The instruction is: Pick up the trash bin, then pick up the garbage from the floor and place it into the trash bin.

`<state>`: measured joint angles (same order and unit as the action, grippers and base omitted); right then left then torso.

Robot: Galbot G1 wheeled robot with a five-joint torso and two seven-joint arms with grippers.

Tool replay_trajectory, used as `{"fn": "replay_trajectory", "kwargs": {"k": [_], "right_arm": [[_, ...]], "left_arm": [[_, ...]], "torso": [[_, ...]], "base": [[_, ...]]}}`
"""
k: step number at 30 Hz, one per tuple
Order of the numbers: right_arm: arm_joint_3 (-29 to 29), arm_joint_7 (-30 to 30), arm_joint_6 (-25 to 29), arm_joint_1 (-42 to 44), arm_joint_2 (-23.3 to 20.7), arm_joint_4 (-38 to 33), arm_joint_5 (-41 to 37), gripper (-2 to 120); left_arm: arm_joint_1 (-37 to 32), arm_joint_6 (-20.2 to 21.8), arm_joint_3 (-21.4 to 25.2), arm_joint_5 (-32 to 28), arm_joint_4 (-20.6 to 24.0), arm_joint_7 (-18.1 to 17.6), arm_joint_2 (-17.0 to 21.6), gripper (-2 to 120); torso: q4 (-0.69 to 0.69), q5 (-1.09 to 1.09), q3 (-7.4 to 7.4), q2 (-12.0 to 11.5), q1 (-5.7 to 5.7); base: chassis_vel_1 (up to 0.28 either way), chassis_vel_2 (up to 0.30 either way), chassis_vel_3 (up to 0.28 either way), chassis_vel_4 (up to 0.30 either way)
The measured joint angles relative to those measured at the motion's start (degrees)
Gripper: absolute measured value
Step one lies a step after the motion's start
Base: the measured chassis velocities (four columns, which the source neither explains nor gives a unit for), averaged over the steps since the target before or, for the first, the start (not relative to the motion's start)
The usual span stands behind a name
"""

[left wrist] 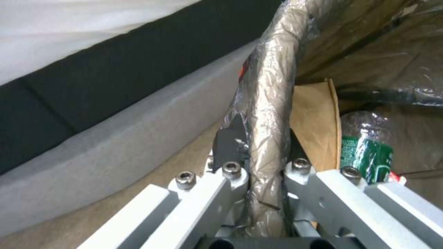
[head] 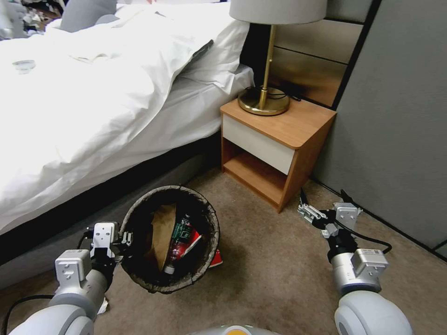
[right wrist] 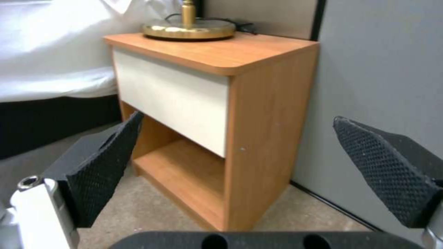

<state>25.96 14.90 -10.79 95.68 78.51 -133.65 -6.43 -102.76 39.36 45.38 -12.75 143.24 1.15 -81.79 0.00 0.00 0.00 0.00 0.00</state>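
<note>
Beige carpet (head: 270, 260) runs between a bed with white linen (head: 93, 93) at ten o'clock and a wooden nightstand with a white drawer front (head: 274, 139) at one o'clock, a brass lamp (head: 264, 100) standing on its top. From my remote seat I see the small round trash bin lined with a dark brown-black bag (head: 205, 260) at about eleven o'clock, close in front of the base and beside the bed frame.

My left end effector (left wrist: 265, 173) is clamped on the bin's bagged rim at its nine o'clock edge, one finger outside the wall and one inside. The bin is tilted with its mouth toward me; I cannot tell whether it is clear of the carpet. Inside lie a brown paper scrap (head: 160, 232), a small green plastic bottle (head: 179, 235) and a red-and-white carton (head: 191, 244). Another red piece of litter (head: 216, 259) lies on the carpet just beside the bin at three o'clock.

My right end effector (head: 324, 200) hangs at two o'clock near the nightstand, fingers spread wide apart and empty.

I judge the bin pickup done and the litter collection under way. The next move calls for bringing the right arm down to the red piece while the left keeps the bin mouth steady.
</note>
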Motion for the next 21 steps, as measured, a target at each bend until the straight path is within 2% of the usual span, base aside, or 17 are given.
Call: {"fn": "replay_trajectory", "kwargs": {"k": [21], "right_arm": [[-1.6,0.0,-0.2,-0.1,0.7,0.8,0.8,100]], "left_arm": [[0.0,0.0,0.0,0.0,0.0,0.0,0.0,1]], "torso": [[0.01,0.00,0.00,0.0,0.00]], "base": [[0.068,0.069,0.067,0.070]]}}
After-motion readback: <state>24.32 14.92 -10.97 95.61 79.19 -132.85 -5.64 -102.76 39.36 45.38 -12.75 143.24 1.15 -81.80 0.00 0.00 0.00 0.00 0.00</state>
